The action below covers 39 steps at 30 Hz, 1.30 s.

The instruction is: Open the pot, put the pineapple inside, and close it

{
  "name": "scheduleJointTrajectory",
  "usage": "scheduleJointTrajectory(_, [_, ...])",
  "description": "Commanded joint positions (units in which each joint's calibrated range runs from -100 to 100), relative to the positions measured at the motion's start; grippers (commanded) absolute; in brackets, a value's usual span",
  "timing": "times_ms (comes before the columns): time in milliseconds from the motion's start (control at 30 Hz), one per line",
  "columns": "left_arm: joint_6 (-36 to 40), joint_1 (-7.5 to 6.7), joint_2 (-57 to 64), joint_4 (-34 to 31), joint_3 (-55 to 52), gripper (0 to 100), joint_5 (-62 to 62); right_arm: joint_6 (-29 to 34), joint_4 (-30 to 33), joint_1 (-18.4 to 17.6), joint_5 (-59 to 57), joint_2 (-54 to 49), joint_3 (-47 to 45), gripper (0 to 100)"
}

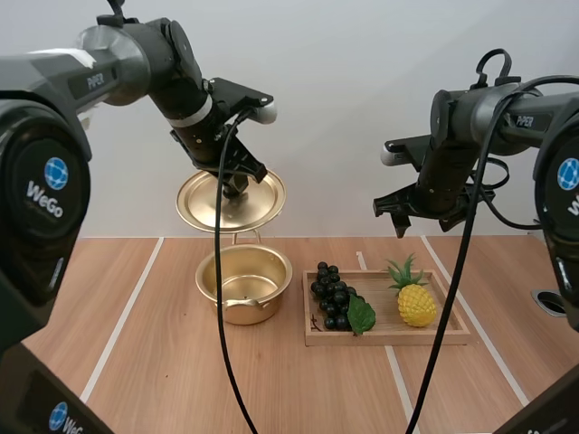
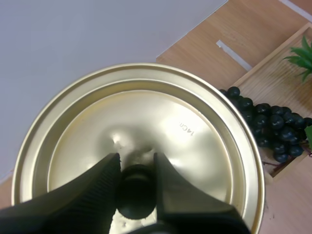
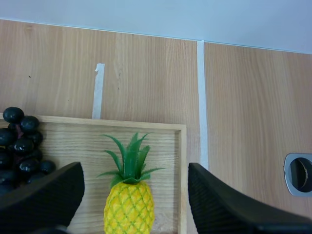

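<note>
The left end effector (image 1: 237,183) hangs above the tabletop (image 1: 163,380), its two black fingers (image 2: 92,190) clamped narrowly on the dark knob (image 2: 136,195) of the gold lid (image 1: 217,210). The lid is lifted clear in the air and tilted, and in the high view it sits at 12 o'clock of the pot (image 1: 249,312). The pot stands uncovered on the tabletop with nothing inside it. At 3 o'clock of the pot, just beside it, lies the wooden tray (image 1: 389,336). Inside the tray the bunch of grapes (image 1: 333,294) takes the 9 o'clock end and the pineapple (image 1: 416,303) lies towards the 3 o'clock end, its green crown pointing to 12 o'clock, apart from the grapes. The right end effector (image 1: 398,215) hovers in the air over the tray. Its fingers are spread wide and grip nothing. In the right wrist view they stand to either side of the pineapple below, well above it and not touching it.
</note>
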<state>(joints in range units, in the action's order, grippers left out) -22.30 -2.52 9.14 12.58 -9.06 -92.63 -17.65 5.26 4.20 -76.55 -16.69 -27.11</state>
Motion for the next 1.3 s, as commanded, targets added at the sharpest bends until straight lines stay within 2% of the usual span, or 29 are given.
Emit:
scheduleJointTrajectory(0, [0.22, -0.1, 1.98, -1.77, 0.74, 0, 0.13, 0.84, 0.09, 0.17, 1.0, -0.47, -3.05, 100])
scheduleJointTrajectory(233, [0.22, -0.1, 4.45, -2.17, 0.74, 0, 0.24, 0.84, 0.88, 0.17, 10.35, -0.47, -13.47, 100])
scheduleJointTrajectory(433, [0.22, -0.1, 4.41, -2.17, 0.74, 0, -0.74, 0.84, 0.98, 0.17, 11.08, -0.47, -16.15, 100])
scheduleJointTrajectory(633, [0.22, -0.1, 4.41, -2.17, 0.74, 0, -1.96, 0.84, 0.98, 0.17, 17.67, -0.47, -19.59, 100])
scheduleJointTrajectory(1267, [0.32, -0.1, 4.41, -2.17, 0.74, 0, -2.12, 0.84, 2.5, 0.17, 19.38, 7.1, -20.45, 100])
